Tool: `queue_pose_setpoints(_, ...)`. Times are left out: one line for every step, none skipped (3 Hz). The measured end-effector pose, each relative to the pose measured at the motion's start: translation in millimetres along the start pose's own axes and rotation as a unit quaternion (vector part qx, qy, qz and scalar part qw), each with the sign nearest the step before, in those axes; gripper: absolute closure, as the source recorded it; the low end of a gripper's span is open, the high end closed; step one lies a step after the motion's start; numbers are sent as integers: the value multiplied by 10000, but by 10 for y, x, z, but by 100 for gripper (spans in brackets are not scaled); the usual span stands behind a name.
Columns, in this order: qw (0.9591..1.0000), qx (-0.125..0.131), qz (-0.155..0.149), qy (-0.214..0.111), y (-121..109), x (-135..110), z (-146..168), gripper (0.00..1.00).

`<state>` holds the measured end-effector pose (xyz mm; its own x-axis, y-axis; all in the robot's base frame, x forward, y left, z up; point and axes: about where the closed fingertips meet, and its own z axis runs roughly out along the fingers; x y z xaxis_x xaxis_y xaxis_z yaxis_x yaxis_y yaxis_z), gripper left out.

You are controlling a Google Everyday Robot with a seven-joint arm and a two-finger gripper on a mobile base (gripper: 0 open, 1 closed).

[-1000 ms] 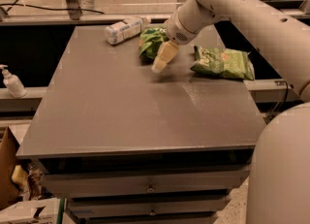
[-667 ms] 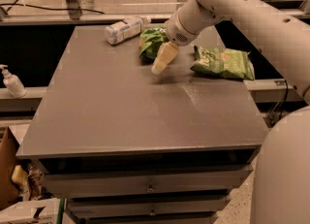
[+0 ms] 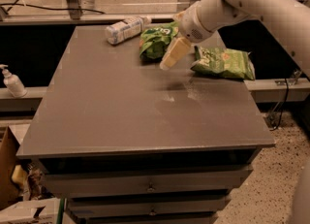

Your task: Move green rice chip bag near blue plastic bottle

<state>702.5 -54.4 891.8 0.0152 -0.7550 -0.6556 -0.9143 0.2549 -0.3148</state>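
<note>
Green bag (image 3: 156, 41) lies just beside the bottle (image 3: 125, 28), so little seems left; my pincer (image 3: 174, 53) hangs at the bag, its grip wide open

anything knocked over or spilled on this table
The blue plastic bottle lies on its side at the far edge of the table. The green rice chip bag beside it looks crumpled, with the gripper right next to it. No spill shows.
</note>
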Motion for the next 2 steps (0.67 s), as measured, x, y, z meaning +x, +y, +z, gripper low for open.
queue_pose_setpoints(9990, 347, 134, -245, 93, 180, -647, 0)
queue_pose_setpoints(9964, 671, 362, -359, 347, 420, -1302, 0)
